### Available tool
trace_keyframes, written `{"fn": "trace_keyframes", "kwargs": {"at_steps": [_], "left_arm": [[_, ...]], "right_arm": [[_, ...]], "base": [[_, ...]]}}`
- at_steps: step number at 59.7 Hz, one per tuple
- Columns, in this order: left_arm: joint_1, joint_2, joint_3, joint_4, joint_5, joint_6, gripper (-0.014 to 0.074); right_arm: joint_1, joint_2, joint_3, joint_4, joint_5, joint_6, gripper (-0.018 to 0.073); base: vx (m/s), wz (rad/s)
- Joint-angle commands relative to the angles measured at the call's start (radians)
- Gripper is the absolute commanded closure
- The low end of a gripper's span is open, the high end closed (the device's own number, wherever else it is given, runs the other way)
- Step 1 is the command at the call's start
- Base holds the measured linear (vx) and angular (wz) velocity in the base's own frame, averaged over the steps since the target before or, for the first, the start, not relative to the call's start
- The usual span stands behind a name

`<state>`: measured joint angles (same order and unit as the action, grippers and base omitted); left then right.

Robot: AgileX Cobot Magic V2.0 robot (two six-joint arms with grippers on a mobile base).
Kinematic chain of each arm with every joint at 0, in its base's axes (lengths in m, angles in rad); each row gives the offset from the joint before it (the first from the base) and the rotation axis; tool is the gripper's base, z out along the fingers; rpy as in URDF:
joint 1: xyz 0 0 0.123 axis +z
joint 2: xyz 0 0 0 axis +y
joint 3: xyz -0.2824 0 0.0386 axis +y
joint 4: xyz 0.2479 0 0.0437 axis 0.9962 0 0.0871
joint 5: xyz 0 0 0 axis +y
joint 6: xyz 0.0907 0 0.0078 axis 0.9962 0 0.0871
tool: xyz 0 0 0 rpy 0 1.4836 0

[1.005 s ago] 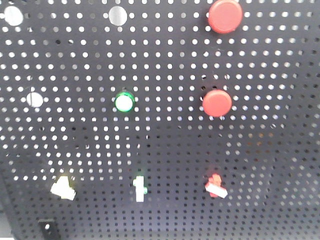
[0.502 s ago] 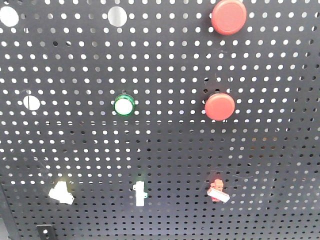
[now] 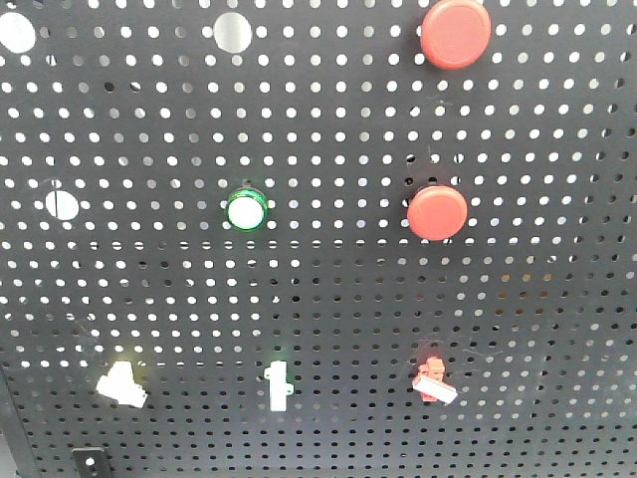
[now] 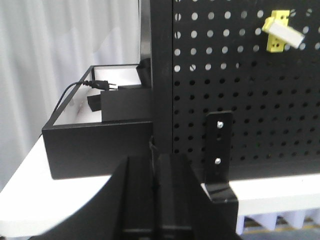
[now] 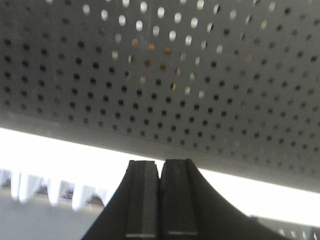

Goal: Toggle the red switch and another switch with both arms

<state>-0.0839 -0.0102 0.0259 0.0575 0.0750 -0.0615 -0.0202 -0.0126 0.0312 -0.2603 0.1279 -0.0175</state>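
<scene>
On the black pegboard [image 3: 328, 289], the red switch [image 3: 433, 378] sits low on the right with its white lever slanting down to the right. The other switch [image 3: 121, 383], white lever on a pale yellow base, sits low on the left; it also shows at the top right of the left wrist view as the yellow switch [image 4: 280, 31]. My left gripper [image 4: 156, 162] is shut and empty, low beside the board's left post. My right gripper [image 5: 160, 167] is shut and empty, below the board's bottom edge. Neither gripper shows in the front view.
A white toggle on a green base [image 3: 278, 383] stands between the two switches. Two big round red buttons [image 3: 437, 211] [image 3: 455, 32] and a green-ringed button [image 3: 245, 210] sit higher up. A black box with cables [image 4: 97, 135] stands left of the board; a black bracket [image 4: 218, 150] holds its foot.
The front view shifted slightly and sharpened a second ago, then stayed still. The switches look unchanged.
</scene>
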Motion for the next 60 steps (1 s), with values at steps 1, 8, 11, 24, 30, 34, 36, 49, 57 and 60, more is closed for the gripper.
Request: {"fn": "trace_keyframes", "kwargs": {"at_steps": [1, 8, 11, 24, 30, 34, 36, 49, 57, 60], "left_arm": [[0.002, -0.009, 0.019, -0.011, -0.112, -0.027, 0.0594], [0.002, -0.009, 0.019, -0.01, -0.143, -0.026, 0.0594], [0.002, -0.009, 0.019, -0.01, -0.159, -0.026, 0.0594], [0.002, -0.009, -0.06, -0.012, -0.286, -0.027, 0.0594], [0.002, -0.009, -0.157, -0.01, -0.29, -0.026, 0.0594], [0.002, 0.005, -0.25, -0.008, -0.286, -0.018, 0.0594], [0.002, 0.021, -0.3, -0.008, -0.275, -0.015, 0.0594], [0.002, 0.228, -0.564, 0.034, -0.154, -0.016, 0.0594], [0.002, 0.338, -0.593, 0.033, -0.154, -0.019, 0.0594], [0.002, 0.374, -0.593, 0.032, -0.138, -0.026, 0.0594]], "right_arm": [[-0.003, -0.006, 0.006, 0.004, -0.166, 0.032, 0.0566], [-0.003, -0.006, 0.005, -0.008, -0.278, 0.029, 0.0566], [-0.003, -0.006, 0.005, -0.008, -0.339, 0.029, 0.0566], [-0.003, -0.006, -0.061, 0.099, -0.544, 0.133, 0.0566], [-0.003, -0.005, -0.169, 0.135, -0.493, 0.147, 0.0566], [-0.003, 0.014, -0.256, 0.128, -0.416, 0.136, 0.0566], [-0.003, 0.036, -0.308, 0.126, -0.363, 0.134, 0.0566], [-0.003, 0.249, -0.569, 0.126, -0.121, 0.134, 0.0566], [-0.003, 0.363, -0.589, 0.126, -0.154, 0.134, 0.0566], [-0.003, 0.397, -0.589, 0.126, -0.158, 0.134, 0.0566]], "base": [[0.0, 0.0], [0.0, 0.0], [0.0, 0.0], [0.0, 0.0], [0.0, 0.0], [0.0, 0.0], [0.0, -0.01], [0.0, 0.0], [0.0, 0.0], [0.0, 0.0]]}}
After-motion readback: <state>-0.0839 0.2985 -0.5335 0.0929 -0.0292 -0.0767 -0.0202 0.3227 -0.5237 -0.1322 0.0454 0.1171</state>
